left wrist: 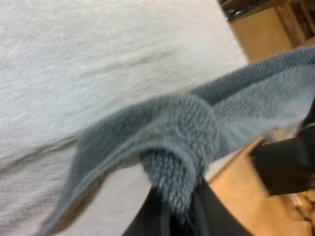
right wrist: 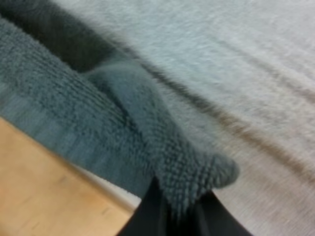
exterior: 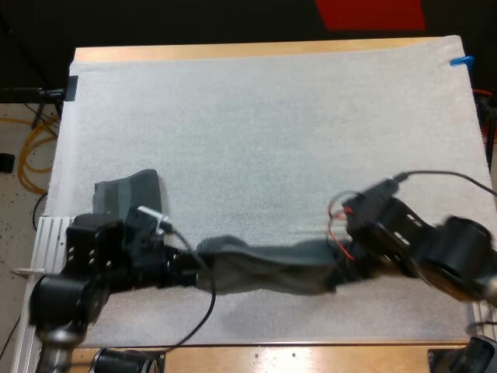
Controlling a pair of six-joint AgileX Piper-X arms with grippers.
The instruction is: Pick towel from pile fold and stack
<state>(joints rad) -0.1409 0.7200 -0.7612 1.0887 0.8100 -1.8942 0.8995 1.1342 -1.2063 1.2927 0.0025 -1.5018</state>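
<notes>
While towel [exterior: 268, 268] hangs stretched between grippers above mat's [exterior: 272, 132] near edge, slip risk is noted. Left gripper [exterior: 190, 264] clenched on one end, right gripper [exterior: 343, 263] clenched on other; little cloth pinched in each. Uneven pull: end lost, towel dropped. Twist seen along span: skewed fold likely. Second towel [exterior: 128, 194] partly hidden behind left arm; folded or crumpled cannot be told.

Left gripper [exterior: 192, 266] and right gripper [exterior: 342, 263] each pinch the towel [exterior: 264, 268], facing inward.
</notes>
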